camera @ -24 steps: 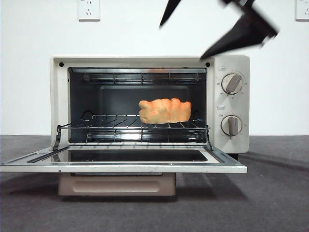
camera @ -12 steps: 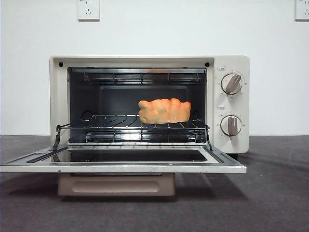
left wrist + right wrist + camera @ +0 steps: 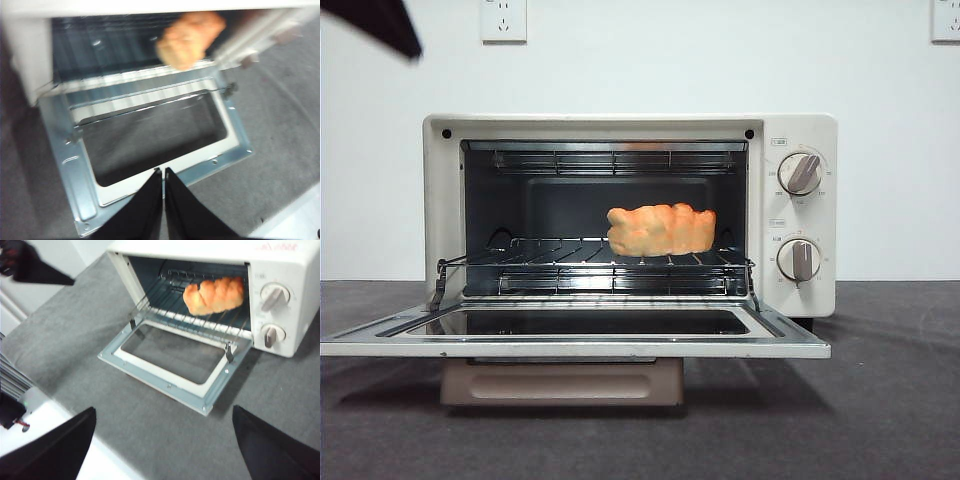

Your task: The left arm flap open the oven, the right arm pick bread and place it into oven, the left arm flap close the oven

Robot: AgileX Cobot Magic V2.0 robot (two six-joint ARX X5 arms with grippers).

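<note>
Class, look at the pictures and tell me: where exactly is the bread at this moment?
In the front view the bread lies on the wire rack inside the open oven, toward the rack's right side, nearest the wall beside the two knobs; no gripper touches it.

Bread [image 3: 660, 230] inside open oven [image 3: 800, 300]

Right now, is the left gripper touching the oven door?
Apart. In the front view the left gripper shows only at a top corner, high above the open oven door; its jaws are shut in the left wrist view.
</note>
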